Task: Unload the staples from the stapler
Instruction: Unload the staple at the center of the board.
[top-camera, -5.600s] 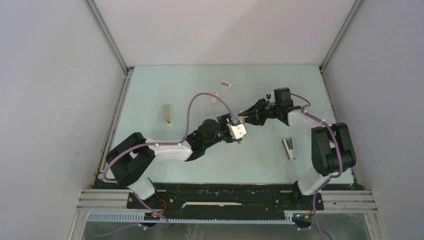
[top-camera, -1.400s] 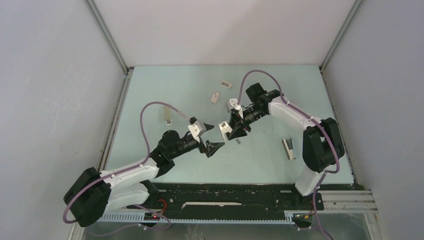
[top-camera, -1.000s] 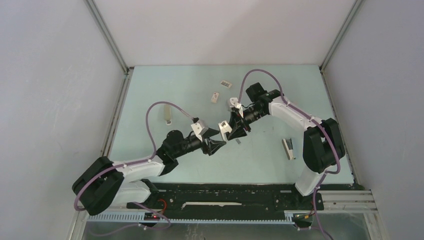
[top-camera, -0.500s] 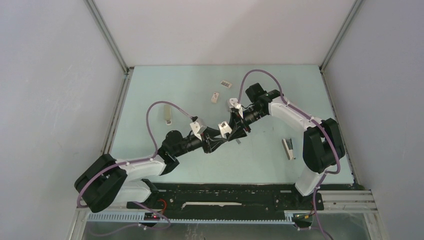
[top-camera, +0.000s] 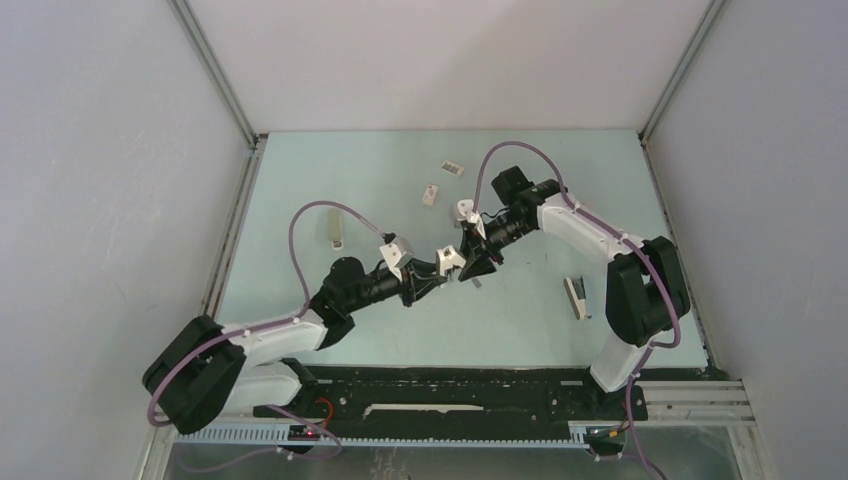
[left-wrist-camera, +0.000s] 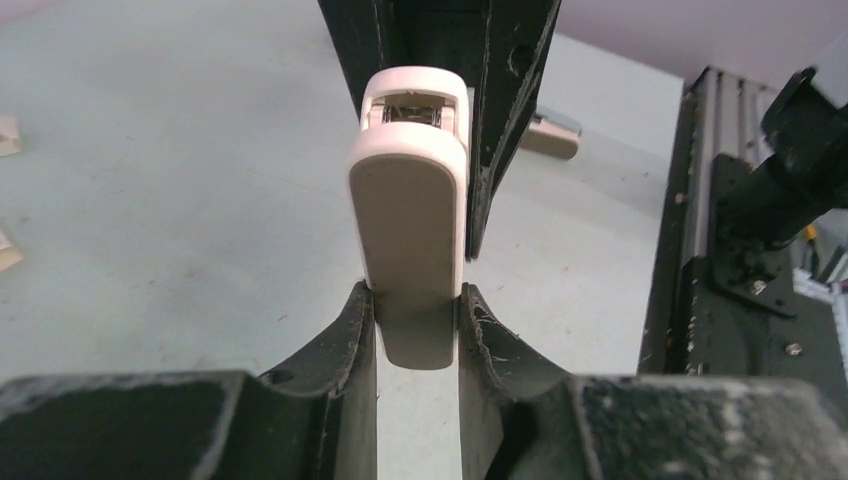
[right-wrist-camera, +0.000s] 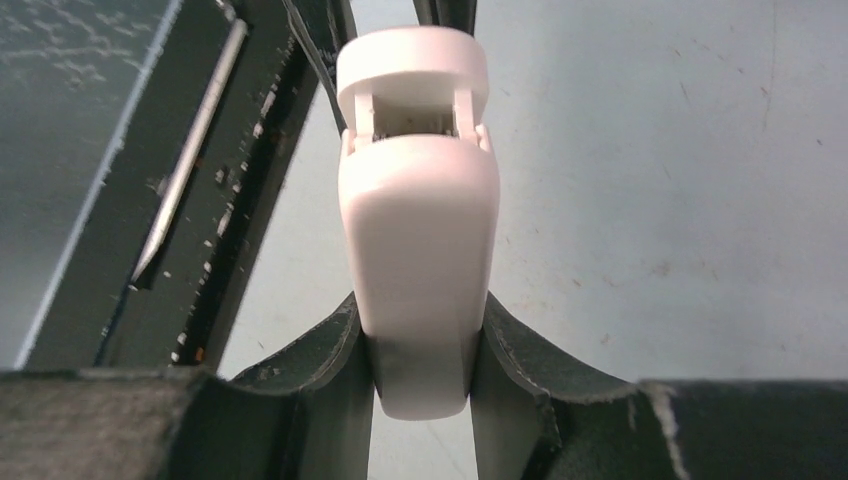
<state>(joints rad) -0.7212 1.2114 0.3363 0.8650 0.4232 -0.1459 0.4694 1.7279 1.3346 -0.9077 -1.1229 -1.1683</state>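
**A:** Top view first. Where's the stapler?

**B:** The stapler (top-camera: 449, 258) is over the middle of the table (top-camera: 330, 180), caught between both arms. The left gripper (top-camera: 432, 278) has one end and the right gripper (top-camera: 468, 262) has the other. A beige stapler (top-camera: 335, 228) lies towards the left edge and a second stapler (top-camera: 577, 297) towards the right edge, both well apart from this. A tiny grey sliver (top-camera: 477, 284) sits on the table just beside the grippers. It could be staples, but it's too small to tell.

**A:** And the left wrist view?

**B:** The left fingers (left-wrist-camera: 352, 335) sit against both flanks of the stapler's near end, pinching it by the look of it. The right arm's dark fingers flank the far end, where an open slot shows some metal. I can't make out any staples.

**A:** Right wrist?

**B:** It's much the same from the other side. The right gripper's jaws are clamped on the stapler's body and the hinged end points away.

**A:** So which step is this?

**B:** I'd say it's the two-handed hold with the stapler already open. Next, one arm should brace the base while the other draws out the tray. It should go gently, because a slip would drop the lot.
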